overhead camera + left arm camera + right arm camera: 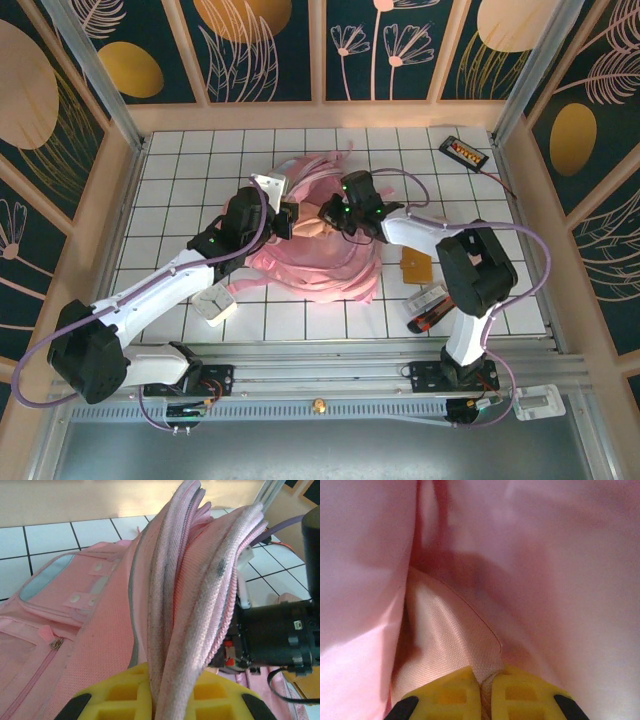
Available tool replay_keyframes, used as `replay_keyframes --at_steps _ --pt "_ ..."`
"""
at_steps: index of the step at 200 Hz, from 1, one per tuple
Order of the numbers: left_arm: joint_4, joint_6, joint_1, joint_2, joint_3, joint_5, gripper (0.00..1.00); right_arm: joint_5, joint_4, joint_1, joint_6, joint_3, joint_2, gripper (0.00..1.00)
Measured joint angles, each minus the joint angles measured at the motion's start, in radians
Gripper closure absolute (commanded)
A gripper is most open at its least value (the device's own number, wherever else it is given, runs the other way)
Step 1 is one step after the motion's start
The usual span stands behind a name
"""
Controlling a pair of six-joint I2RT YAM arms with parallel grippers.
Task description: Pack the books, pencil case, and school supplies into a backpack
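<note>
The pink backpack point(320, 268) lies in the middle of the table, its windowed front pocket point(55, 582) facing up. My left gripper point(172, 680) is shut on a bunch of its pink straps and opening edge point(200, 580), holding them up at the bag's left side point(287, 222). My right gripper point(487, 677) is shut on a beige-pink woven fabric, the pencil case point(445, 630), with pink bag lining point(560, 555) all round it. Its wrist point(355, 208) reaches into the bag's top from the right. An orange-brown notebook point(417, 266) and a clear-wrapped pack of supplies point(427, 308) lie right of the bag.
A flat black device with orange buttons point(465, 152) and its cable lie at the back right corner. The right arm's black wrist point(280, 635) is close beside the held straps. A small white block point(215, 304) sits near the left arm. Wooden walls border the white tiled table.
</note>
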Motion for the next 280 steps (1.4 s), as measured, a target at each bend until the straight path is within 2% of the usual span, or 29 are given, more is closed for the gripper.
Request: replay_keyframes --at_steps 32,79,90,128,149,188,239,246,280 --pt "0.011 -0.001 0.0 0.0 0.0 -0.004 1.0 -0.021 0.092 0.046 0.069 -0.038 0.002 1.0" --pt "0.023 -0.005 0.0 0.0 0.0 -0.022 1.0 -0.028 0.161 0.065 0.108 -0.101 0.005 0.88" --pt "0.023 -0.005 0.0 0.0 -0.001 -0.023 1.0 -0.031 0.173 0.067 0.113 -0.112 0.007 0.83" --pt "0.038 -0.004 0.0 -0.003 -0.013 -0.029 1.0 -0.052 0.191 0.076 0.102 -0.116 0.011 0.52" --pt "0.05 -0.002 0.0 -0.01 -0.027 -0.029 1.0 -0.05 0.189 0.085 0.081 -0.116 0.011 0.39" --pt "0.053 0.001 0.0 -0.018 -0.038 -0.03 1.0 -0.007 0.119 0.106 0.009 -0.111 -0.03 0.25" --pt "0.053 0.0 0.0 -0.021 -0.042 -0.033 1.0 0.131 -0.067 0.122 -0.12 -0.057 -0.117 0.1" --pt "0.053 -0.001 0.0 -0.021 -0.042 -0.034 1.0 0.145 -0.085 0.122 -0.135 -0.054 -0.128 0.05" --pt "0.053 -0.003 0.0 -0.021 -0.046 -0.037 1.0 0.207 -0.186 0.127 -0.213 -0.052 -0.176 0.04"
